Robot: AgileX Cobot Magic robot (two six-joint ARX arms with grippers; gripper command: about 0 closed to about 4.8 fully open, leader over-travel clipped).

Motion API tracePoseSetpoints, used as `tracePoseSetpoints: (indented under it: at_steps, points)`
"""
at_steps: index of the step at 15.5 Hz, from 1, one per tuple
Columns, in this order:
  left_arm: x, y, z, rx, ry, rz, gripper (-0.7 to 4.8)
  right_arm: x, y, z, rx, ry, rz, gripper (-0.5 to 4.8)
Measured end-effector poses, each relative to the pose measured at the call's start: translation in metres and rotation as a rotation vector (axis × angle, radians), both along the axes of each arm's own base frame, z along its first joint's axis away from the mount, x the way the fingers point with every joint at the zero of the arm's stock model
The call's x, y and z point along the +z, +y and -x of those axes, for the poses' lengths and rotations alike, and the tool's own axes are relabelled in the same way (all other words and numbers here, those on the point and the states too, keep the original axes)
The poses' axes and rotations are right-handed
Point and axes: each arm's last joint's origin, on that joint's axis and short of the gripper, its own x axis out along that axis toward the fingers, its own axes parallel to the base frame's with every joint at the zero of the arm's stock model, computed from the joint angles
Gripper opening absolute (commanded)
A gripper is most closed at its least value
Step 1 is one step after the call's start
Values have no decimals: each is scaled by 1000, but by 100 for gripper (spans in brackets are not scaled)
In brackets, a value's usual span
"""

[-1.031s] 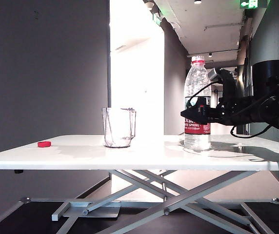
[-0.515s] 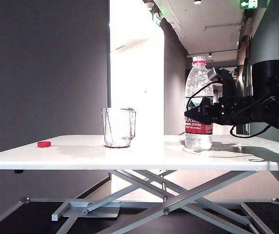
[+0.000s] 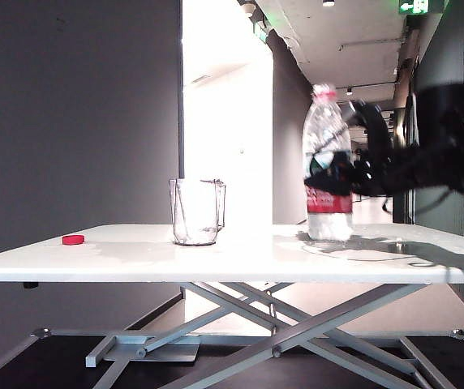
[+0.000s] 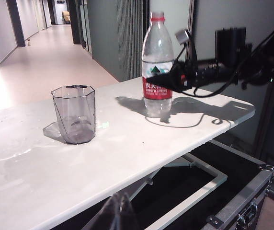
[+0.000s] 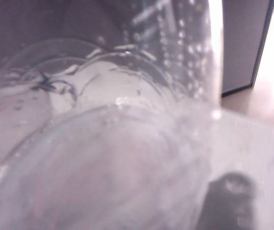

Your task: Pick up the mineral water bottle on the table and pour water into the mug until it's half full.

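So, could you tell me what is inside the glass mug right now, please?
The mug looks empty: through its clear wall no water level shows. The mineral water bottle is shut in the right gripper, apart from it. The left gripper is out of view.

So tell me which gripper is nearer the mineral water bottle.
Right. The right gripper is clamped around the mineral water bottle at its red label, above the table. The left gripper hangs back beyond the table's edge, well away from the bottle and nearer the mug.

A dim corridor [image 3: 329, 105] with grey walls [image 3: 70, 113] recedes, seemingly sunlit at left.
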Motion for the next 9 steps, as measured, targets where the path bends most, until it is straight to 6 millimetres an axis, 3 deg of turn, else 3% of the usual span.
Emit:
tracePoseSetpoints:
  at_steps: [5,9]
  points:
    - [0,0,0,0,0,0,-5,14,48,-6,-52,56,243,202]
    - [0,0,0,0,0,0,-5,30,92,-7,-208,55,423,202]
